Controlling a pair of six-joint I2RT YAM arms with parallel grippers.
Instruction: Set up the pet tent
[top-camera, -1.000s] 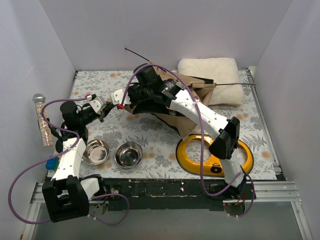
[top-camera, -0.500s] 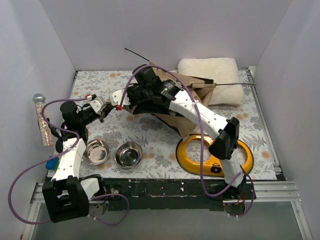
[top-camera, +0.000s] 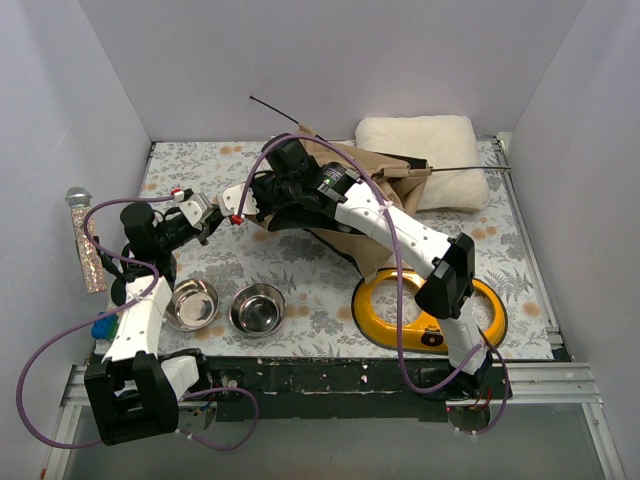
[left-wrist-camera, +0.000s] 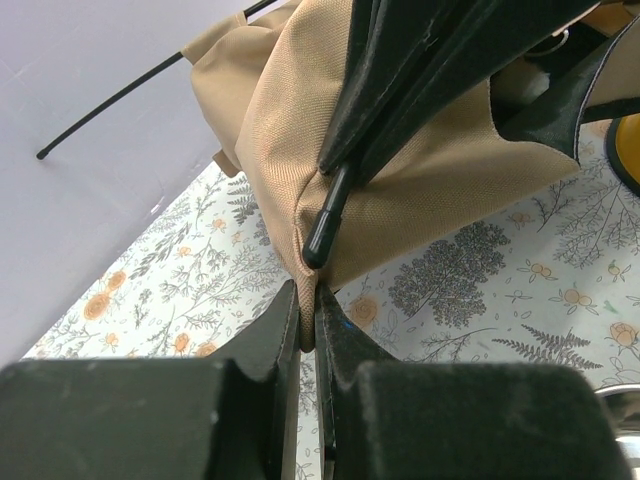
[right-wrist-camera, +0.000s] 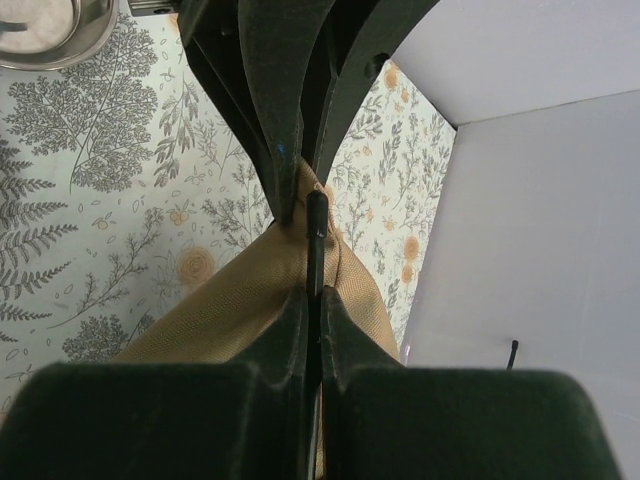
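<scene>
The pet tent (top-camera: 368, 170) lies collapsed at the back middle of the table, tan fabric with black lining. One thin black rod (top-camera: 270, 106) pokes out to the back left and another points right over the cushion. My left gripper (top-camera: 229, 213) is shut on the tent's tan fabric corner (left-wrist-camera: 306, 262), as the left wrist view (left-wrist-camera: 308, 302) shows. My right gripper (top-camera: 256, 198) is shut on a thin black rod (right-wrist-camera: 316, 240) whose tip sits at that same corner, right against the left fingers (right-wrist-camera: 268, 95). Tan fabric (right-wrist-camera: 225, 305) bunches under the right gripper (right-wrist-camera: 313, 300). The doorway and pom-pom are hidden.
A cream cushion (top-camera: 425, 150) lies at the back right. A yellow oval bowl stand (top-camera: 385, 312) sits at the front right under the right arm. Two steel bowls (top-camera: 193, 303) (top-camera: 258, 309) stand at the front left. A glittery toy (top-camera: 86, 240) hangs at the left wall.
The right gripper with the rod and the tent's corner have barely moved. The left arm has hardly moved.
</scene>
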